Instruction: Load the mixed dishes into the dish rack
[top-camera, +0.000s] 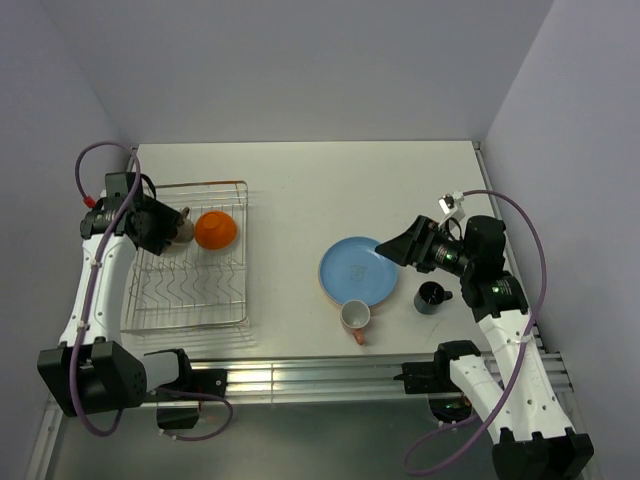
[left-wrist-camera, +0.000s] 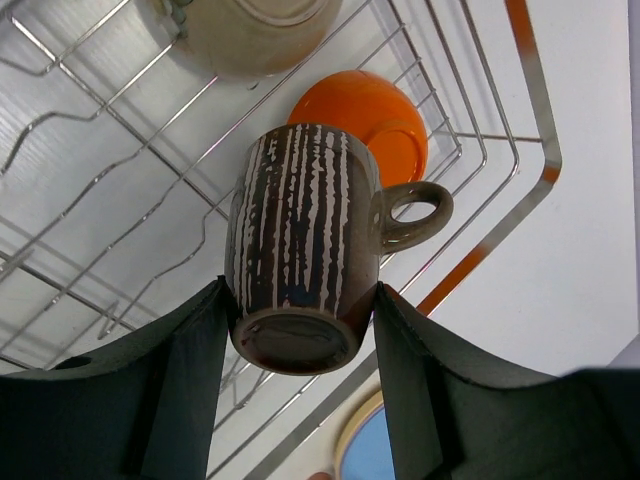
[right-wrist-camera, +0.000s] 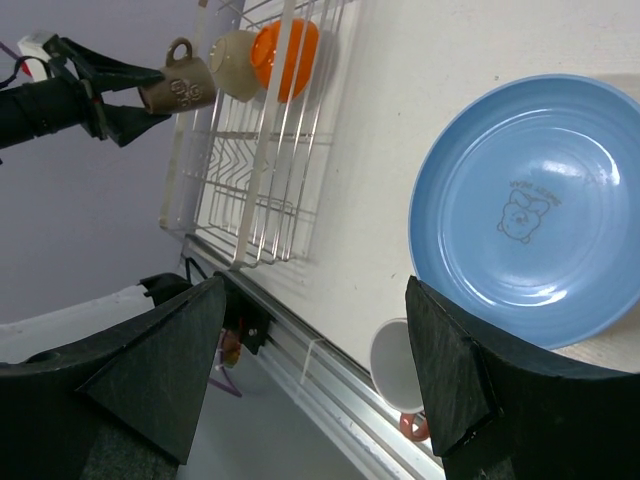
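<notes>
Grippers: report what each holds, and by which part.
The left gripper clamps the dark brown mug by its sides near the base, handle free. The right gripper is open and empty.

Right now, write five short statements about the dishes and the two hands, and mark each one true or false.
1. The left hand grips the brown mug by its sides. True.
2. The orange bowl lies on the table beside the rack. False: it sits inside the dish rack.
3. The blue plate is loaded in the rack. False: it lies flat on the table, to the right of the rack.
4. The right hand is open and holds nothing. True.
5. The dark mug stands on the blue plate. False: it stands on the table beside the plate.
</notes>
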